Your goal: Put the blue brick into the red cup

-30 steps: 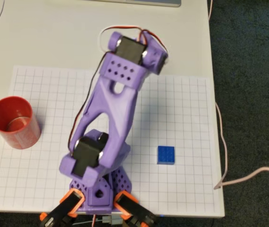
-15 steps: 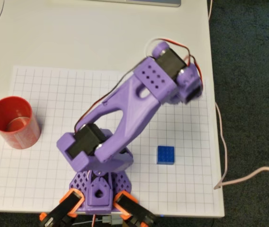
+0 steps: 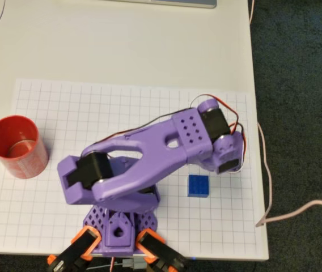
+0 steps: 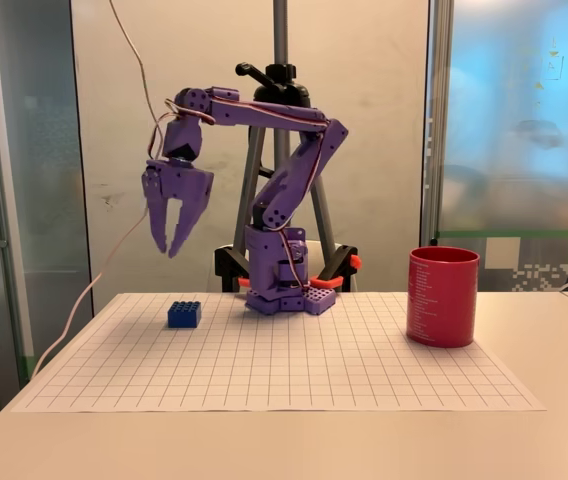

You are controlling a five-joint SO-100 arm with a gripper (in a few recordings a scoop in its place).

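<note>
Scanning the overhead view left to right: red cup (image 3: 15, 146) sits upright at the left edge of the grid sheet (image 3: 64, 107), mid-height in the frame, mouth open, shiny bottom visible inside. Purple arm (image 3: 144, 164) spans the centre, base at the bottom edge held by orange clamps (image 3: 84, 241) that are cut off by the frame. Arm's upper link reaches toward the right; the wrist block covers whatever is underneath it, so the claw itself is hidden from above. Blue brick (image 3: 198, 185) lies flat on the sheet at lower right of centre, just below the wrist block in the picture, studs up, fully exposed. A pale cable (image 3: 266, 170) runs down the right table (image 3: 93, 45) edge onto dark carpet.

Fixed view flips the sides: blue brick (image 4: 184, 313) sits at left on the grid sheet, red cup (image 4: 442, 296) stands at right, arm base between them and further back. Claw (image 4: 171, 247) hangs in the upper left, well above the brick and slightly left of it, tips pointing down, the two fingers closed together, nothing gripped. A tripod (image 4: 279, 120) stands behind the arm, partly hidden by it. Brick and cup are well apart. Brick studs are too small to count here.
</note>
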